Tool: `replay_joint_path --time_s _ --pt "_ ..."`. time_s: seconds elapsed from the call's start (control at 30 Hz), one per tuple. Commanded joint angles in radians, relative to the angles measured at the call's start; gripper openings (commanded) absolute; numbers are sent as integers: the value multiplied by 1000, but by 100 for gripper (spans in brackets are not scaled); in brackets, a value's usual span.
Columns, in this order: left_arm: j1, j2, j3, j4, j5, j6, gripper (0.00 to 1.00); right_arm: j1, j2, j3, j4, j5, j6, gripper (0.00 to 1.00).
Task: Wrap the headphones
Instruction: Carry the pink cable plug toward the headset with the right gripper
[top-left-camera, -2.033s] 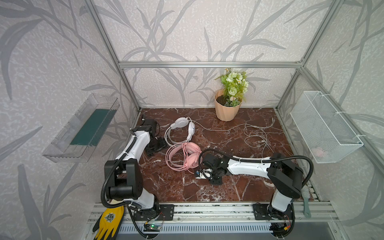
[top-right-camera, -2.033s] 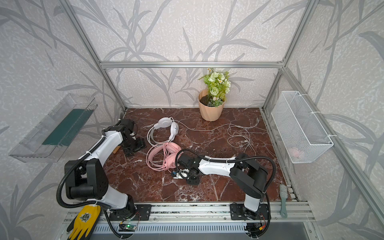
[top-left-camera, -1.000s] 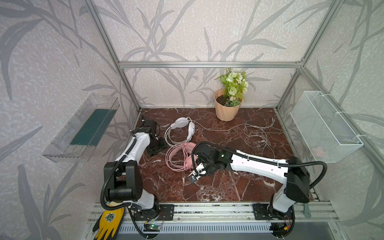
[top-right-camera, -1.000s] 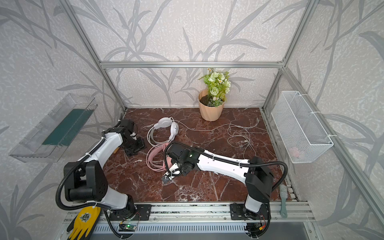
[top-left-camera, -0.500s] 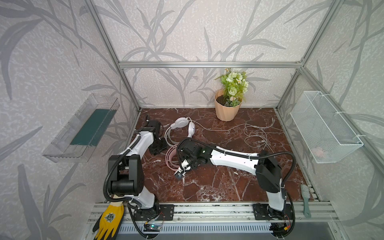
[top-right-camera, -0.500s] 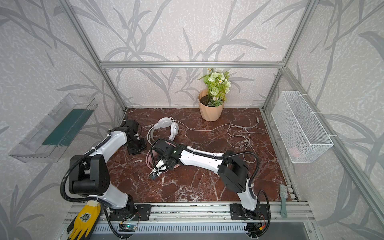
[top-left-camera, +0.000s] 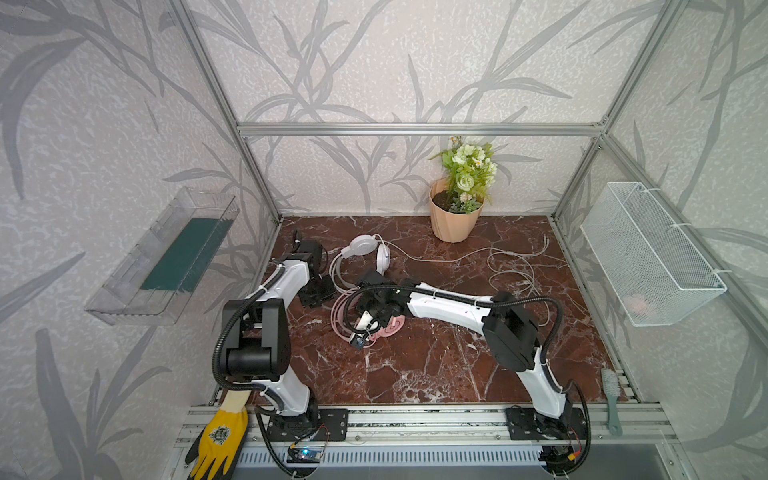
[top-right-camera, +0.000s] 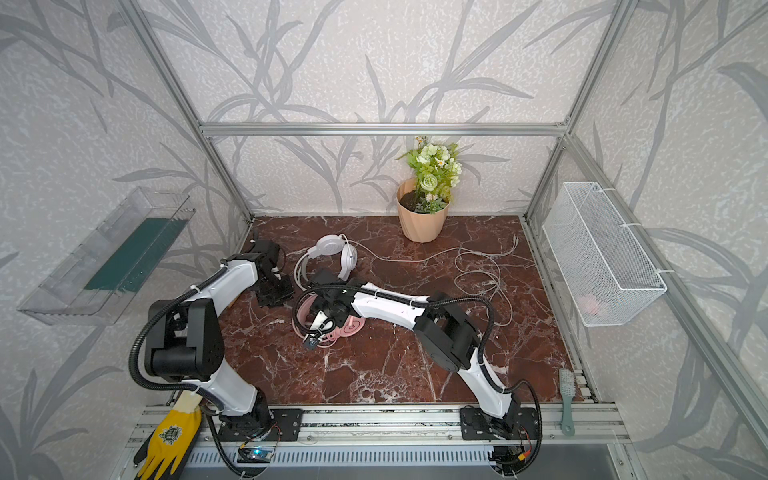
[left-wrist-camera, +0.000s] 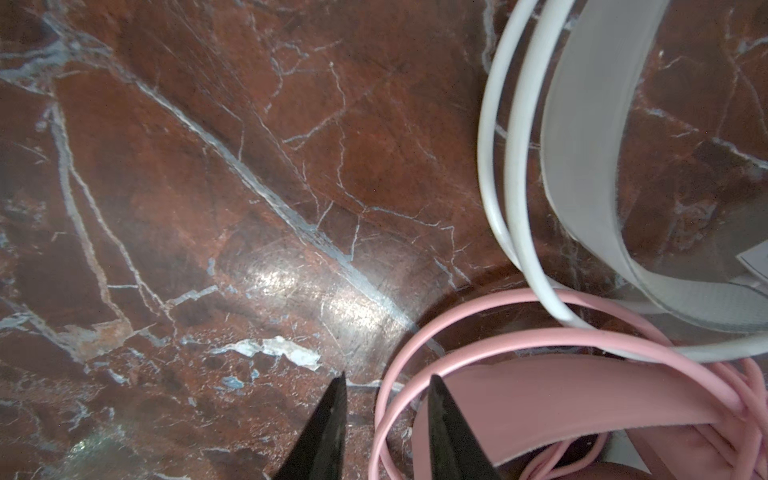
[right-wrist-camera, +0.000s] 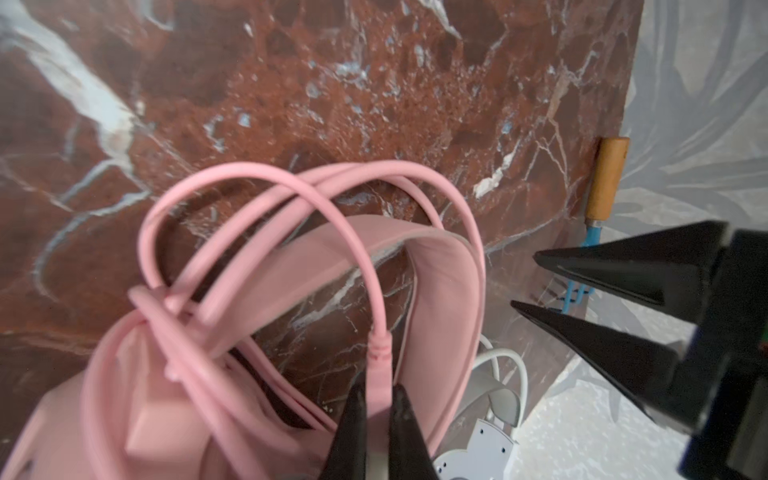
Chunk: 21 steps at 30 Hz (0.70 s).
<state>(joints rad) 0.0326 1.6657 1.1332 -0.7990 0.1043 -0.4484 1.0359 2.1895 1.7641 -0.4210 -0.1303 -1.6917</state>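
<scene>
The pink headphones (top-left-camera: 390, 330) lie at the table's centre-left, their cable looped over the headband (right-wrist-camera: 440, 291). My right gripper (right-wrist-camera: 379, 390) reaches across them and is shut on the pink cable's plug end (right-wrist-camera: 380, 345). My left gripper (left-wrist-camera: 386, 376) is low at the pink headband's left side, jaws apart. The two thin pink bands (left-wrist-camera: 392, 399) run between its fingertips, and a gap shows on one side. The white headphones (top-left-camera: 363, 245) lie just behind, their headband (left-wrist-camera: 582, 166) overlapping the pink one. Their cable (top-left-camera: 511, 270) trails loose to the right.
A flower pot (top-left-camera: 455, 220) stands at the back. A wire basket (top-left-camera: 648, 253) hangs on the right wall and a clear tray (top-left-camera: 166, 257) on the left wall. An orange-handled tool (right-wrist-camera: 606, 178) lies by the left wall. A brush (top-left-camera: 611, 395) and a yellow glove (top-left-camera: 220, 436) rest at the front rail.
My right arm has swung left across the table with the pink plug, ending over the pink headphones. The left gripper's jaws have narrowed around the pink bands.
</scene>
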Motion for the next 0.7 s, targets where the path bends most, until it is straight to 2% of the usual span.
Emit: replay_joint_path --time_s 0.0,0.07,0.1,0.17,0.27,0.37,0.67 --pt "-5 -32 -19 -23 1 -3 32 6 41 -17 45 10 -17 0" --pt "-5 -55 -20 -38 7 -1 33 6 51 -15 60 20 0 1" --pt "-5 -67 -21 -43 8 -2 33 6 55 -16 70 23 6 4" --pt "-5 -94 -17 -60 16 1 33 6 65 -17 87 24 9 18" --pt "-5 -124 4 -102 17 14 33 6 74 -14 107 14 26 27" --pt "-5 -159 17 -137 20 28 34 4 73 -7 108 6 41 31" --pt "-2 -224 4 -183 52 40 34 -6 40 -12 102 -25 58 51"
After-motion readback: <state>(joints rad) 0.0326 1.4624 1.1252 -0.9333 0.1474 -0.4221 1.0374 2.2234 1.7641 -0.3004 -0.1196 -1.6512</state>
